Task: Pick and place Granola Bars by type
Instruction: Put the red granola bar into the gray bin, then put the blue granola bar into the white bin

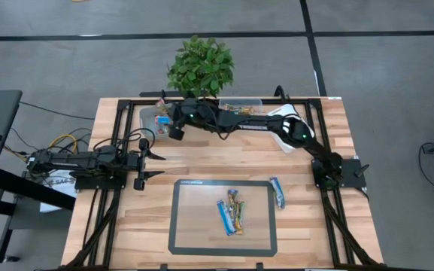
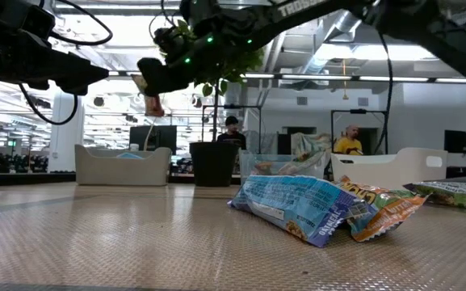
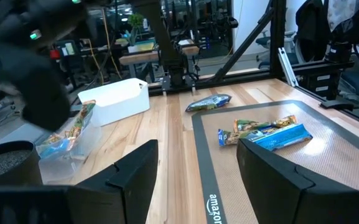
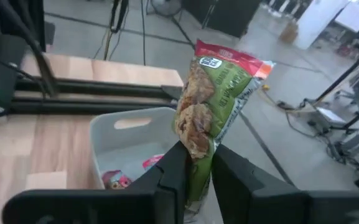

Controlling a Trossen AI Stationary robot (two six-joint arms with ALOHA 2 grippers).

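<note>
Right gripper [image 4: 195,171] pinches a green-red bar [image 4: 213,102] above the grey tub [image 4: 126,134]. Left gripper [image 1: 147,163] waits half open at table's left; bars [image 1: 232,211] on mat [image 1: 183,226].

right gripper [image 1: 165,118]: hanging over the tub [image 1: 150,117], bar [image 4: 213,99] sitting between its fingers
mat bars [image 1: 232,211]: lying well away, nearer the left gripper [image 1: 159,165]

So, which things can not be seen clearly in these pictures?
- Grey tub: right wrist view, its contents are partly hidden by the right gripper and its green granola bar.
- Clear tub: high view, the right arm crosses it; its bars are too small to count.
- Bars on the mat: high view, overlapping, so the count is unclear.
- Left gripper: open, waiting at the left edge.
</note>
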